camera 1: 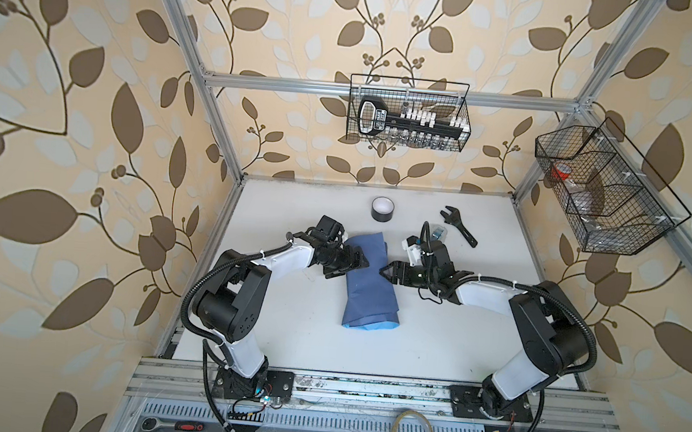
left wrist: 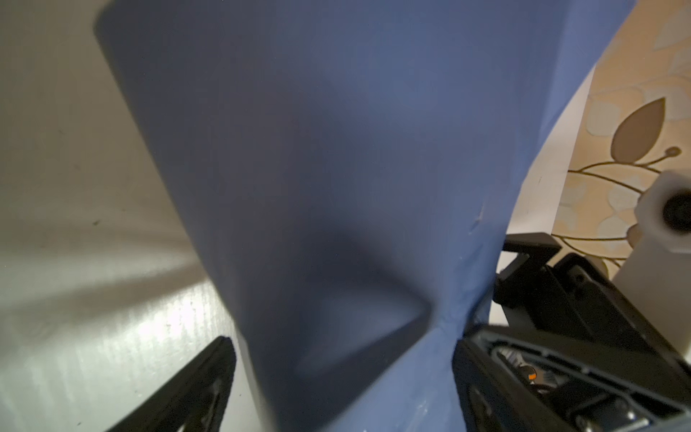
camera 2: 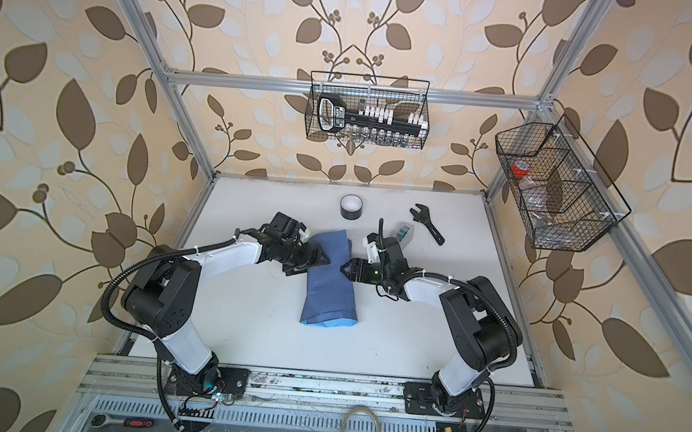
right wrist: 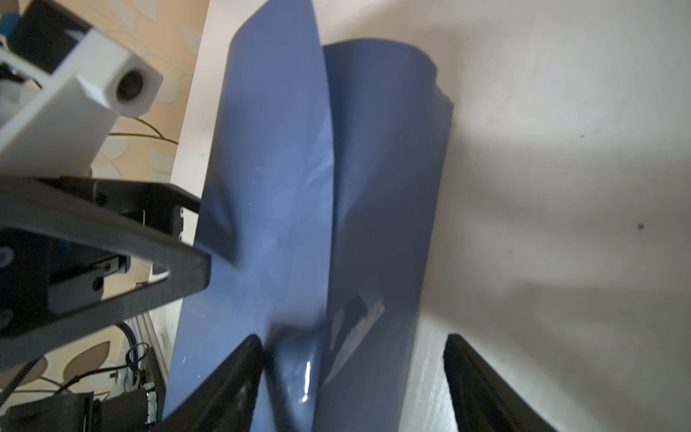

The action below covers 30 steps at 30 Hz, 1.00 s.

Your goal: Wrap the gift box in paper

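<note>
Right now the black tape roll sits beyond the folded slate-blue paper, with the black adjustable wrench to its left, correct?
No: both top views show the black adjustable wrench to the right of the black tape roll; the roll does sit beyond the folded slate-blue paper.

Paper (camera 1: 370, 285) folded into long slate-blue bundle, ctr of table (camera 1: 285, 342).
</note>
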Motion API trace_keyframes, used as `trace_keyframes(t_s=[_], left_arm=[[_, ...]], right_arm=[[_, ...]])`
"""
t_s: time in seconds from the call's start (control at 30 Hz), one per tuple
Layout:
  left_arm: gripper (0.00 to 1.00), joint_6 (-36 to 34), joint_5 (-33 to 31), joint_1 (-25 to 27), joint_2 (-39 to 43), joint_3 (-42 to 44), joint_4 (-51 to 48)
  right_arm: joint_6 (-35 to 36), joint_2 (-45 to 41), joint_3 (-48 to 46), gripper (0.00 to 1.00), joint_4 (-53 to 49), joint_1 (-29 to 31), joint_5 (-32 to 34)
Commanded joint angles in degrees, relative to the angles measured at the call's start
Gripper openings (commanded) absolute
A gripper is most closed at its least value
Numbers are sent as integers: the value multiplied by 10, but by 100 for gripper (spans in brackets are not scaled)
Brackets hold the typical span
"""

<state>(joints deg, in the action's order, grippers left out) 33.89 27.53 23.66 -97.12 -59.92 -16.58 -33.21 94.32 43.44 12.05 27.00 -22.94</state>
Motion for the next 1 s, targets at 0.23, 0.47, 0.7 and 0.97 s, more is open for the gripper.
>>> trace_keyframes(t_s=[0.23, 0.47, 0.7, 0.97], left_arm=[[90, -9, -10, -3, 59, 28, -2], [80, -9, 44, 14, 21, 6, 8], [79, -10, 64, 34, -16, -29, 6], [90, -28, -26, 34, 42, -12, -28]], right_arm=[[17, -92, -53, 81, -32, 20, 20], [3, -87, -70, 75, -11, 42, 23], [-3, -117, -100, 72, -7, 43, 30], [47, -206, -130, 86, -89, 41, 113]])
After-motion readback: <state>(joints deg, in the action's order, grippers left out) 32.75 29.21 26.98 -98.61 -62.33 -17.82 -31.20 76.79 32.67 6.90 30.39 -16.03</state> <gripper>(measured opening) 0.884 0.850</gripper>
